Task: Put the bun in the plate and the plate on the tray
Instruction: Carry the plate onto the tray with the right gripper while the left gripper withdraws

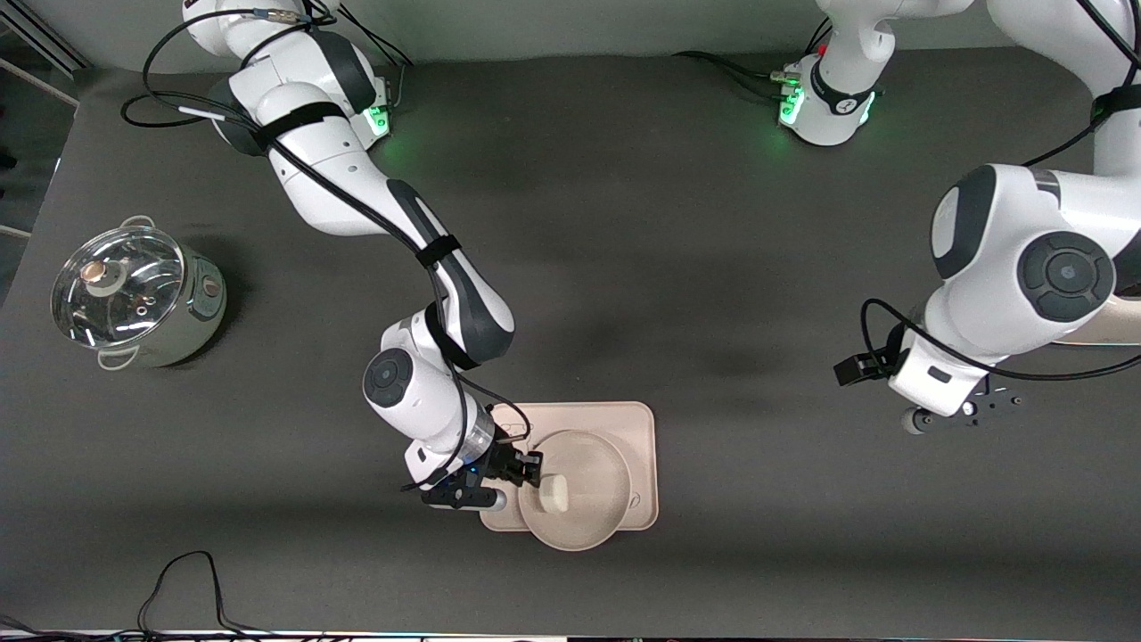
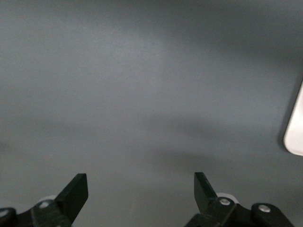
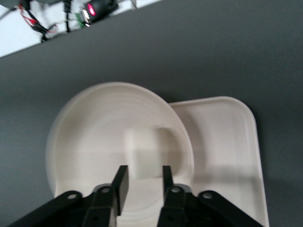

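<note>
The plate (image 1: 595,499) sits on the tray (image 1: 640,428), overhanging the tray edge nearest the front camera; the bun (image 1: 556,493) lies in the plate, close to its rim at the right arm's end; the right end effector (image 1: 533,470) is at that rim, its fingers (image 3: 121,183) partly apart at either side of the bun, and whether they press it cannot be told; the left end effector (image 2: 141,189) is in motion over bare counter (image 1: 758,267) toward the left arm's end, well apart from the tray, fingers spread wide and holding nothing; a lidded steel pot (image 1: 134,294) stands toward the right arm's end.
</note>
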Controlling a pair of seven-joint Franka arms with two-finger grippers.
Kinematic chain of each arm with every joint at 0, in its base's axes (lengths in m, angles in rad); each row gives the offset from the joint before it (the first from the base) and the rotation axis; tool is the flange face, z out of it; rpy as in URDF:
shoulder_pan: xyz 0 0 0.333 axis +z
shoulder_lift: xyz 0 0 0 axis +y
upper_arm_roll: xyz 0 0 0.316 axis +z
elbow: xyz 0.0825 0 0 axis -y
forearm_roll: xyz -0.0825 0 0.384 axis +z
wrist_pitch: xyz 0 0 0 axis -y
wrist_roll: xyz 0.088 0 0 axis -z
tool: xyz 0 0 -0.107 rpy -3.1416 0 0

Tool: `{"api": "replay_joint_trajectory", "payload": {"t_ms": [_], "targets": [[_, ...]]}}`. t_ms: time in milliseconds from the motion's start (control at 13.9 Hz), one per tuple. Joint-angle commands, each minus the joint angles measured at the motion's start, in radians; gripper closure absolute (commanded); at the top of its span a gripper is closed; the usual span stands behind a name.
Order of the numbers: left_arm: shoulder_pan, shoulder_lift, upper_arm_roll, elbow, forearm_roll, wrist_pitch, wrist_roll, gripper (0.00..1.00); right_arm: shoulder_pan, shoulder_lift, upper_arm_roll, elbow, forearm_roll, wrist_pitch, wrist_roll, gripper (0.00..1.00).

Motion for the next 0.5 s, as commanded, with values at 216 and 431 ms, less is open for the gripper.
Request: {"api": "replay_joint_trajectory", "payload": {"t_ms": [216,431], "targets": [[0.048,-0.241,0.029,-0.177,0.003,-0.071,0.086,0.00,-0.007,-0.334,-0.026,-0.258,0.005,-0.228,-0.060,0.00],[0.028,-0.314,0.091,-0.182,0.003,-0.143,0.086,0.00,-0.001,-0.587,-0.110,-0.511,0.002,-0.298,-0.160,0.00]]}}
